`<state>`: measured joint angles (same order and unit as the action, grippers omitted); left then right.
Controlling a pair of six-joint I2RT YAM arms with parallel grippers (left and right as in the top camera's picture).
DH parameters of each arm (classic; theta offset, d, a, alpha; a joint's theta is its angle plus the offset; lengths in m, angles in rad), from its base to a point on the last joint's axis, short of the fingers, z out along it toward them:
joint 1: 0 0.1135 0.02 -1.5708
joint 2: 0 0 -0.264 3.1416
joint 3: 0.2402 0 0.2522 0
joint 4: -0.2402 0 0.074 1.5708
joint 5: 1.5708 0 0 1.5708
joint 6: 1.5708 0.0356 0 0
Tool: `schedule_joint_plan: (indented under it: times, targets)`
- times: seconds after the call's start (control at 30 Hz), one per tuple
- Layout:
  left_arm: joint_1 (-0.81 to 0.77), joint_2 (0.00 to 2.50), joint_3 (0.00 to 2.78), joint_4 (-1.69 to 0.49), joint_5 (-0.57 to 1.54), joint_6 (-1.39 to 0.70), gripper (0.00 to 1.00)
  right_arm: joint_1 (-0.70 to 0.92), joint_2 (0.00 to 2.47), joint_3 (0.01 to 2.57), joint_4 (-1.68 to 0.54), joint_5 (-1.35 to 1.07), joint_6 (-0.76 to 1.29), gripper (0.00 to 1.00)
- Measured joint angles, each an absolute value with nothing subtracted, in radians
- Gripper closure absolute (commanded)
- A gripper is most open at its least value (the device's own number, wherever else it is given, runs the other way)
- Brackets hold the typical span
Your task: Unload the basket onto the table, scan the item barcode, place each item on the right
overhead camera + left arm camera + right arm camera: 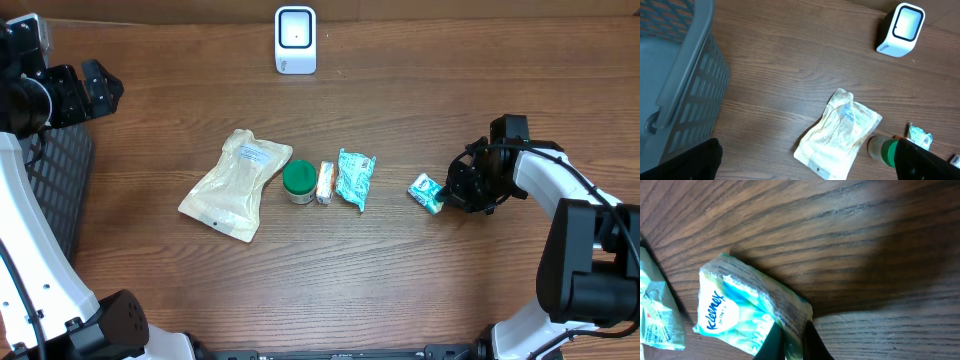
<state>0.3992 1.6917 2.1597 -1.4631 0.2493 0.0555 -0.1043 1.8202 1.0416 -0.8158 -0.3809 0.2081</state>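
Note:
The item is a small teal and white Kleenex tissue pack (426,192) at the right of the wooden table. My right gripper (452,192) is shut on the pack's right end. In the right wrist view the pack (740,305) shows its logo, and the dark fingers (771,342) pinch its near corner with wrapper between them at the gripper (792,346). The white scanner (296,40) stands at the far middle edge, also seen as the scanner (901,29). My left gripper (100,85) hangs open at the far left, high above the table, its gripper (802,172) holding nothing.
A beige pouch (236,185), a green-lidded jar (299,180), a small bar (325,182) and a teal packet (355,178) lie in a row mid-table. A grey basket (55,190) stands at the left edge.

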Motion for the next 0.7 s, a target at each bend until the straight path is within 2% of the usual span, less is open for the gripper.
schedule_joint_plan:
  times: [0.3,0.5,0.53,0.7]
  targets:
    - [0.399,1.692,2.16,-1.463,0.249,0.056,0.0,-0.104,1.818,1.088,-0.935,-0.469,0.215,0.96]
    - [0.399,1.692,2.16,-1.463,0.249,0.056,0.0,-0.097,1.796,1.1,-0.918,-0.481,0.35,0.96]
    - [0.399,1.692,2.16,-1.464,0.249,0.056,0.0,-0.09,1.796,1.1,-0.914,-0.473,0.375,0.95]
    - [0.399,1.692,2.16,-1.463,0.249,0.056,0.0,-0.015,1.796,1.102,-0.907,-0.437,0.447,0.75]
